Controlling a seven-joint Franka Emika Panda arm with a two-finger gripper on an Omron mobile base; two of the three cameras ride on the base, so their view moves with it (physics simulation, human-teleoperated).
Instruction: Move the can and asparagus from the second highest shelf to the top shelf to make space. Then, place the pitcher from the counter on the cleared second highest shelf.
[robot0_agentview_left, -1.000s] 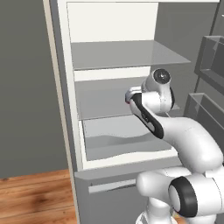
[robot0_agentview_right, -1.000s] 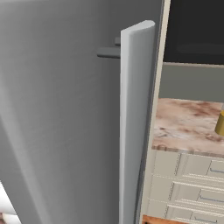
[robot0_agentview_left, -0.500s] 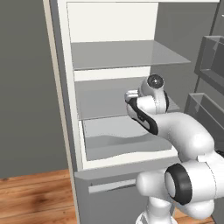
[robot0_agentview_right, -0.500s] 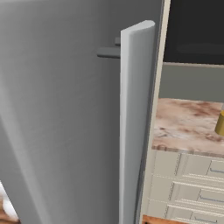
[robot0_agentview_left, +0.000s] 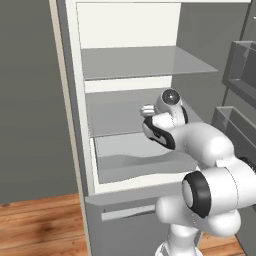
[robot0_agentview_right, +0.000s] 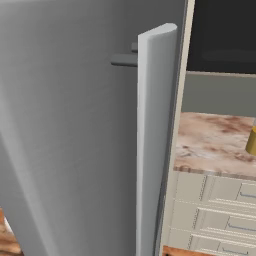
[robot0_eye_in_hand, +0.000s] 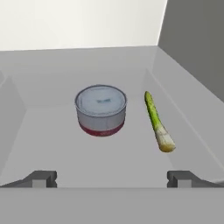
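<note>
With its jaws spread wide and empty, the gripper (robot0_eye_in_hand: 111, 178) faces the can (robot0_eye_in_hand: 101, 109) and asparagus (robot0_eye_in_hand: 157, 124), both unmoved on the second highest shelf (robot0_eye_in_hand: 65, 162); pitcher (robot0_agentview_right: 252, 141) waits on the counter (robot0_agentview_right: 210, 145).

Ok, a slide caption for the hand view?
Open gripper facing squat grey red-banded metal can beside thin green asparagus spear on grey fridge shelf.

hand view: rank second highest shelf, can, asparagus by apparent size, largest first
1. second highest shelf, which spans nearly the full width of the view.
2. can, wider and bulkier than the spear.
3. asparagus, about as long as the can is wide but far thinner.

The can and asparagus lie at a similar depth, so the ranking holds.
</note>
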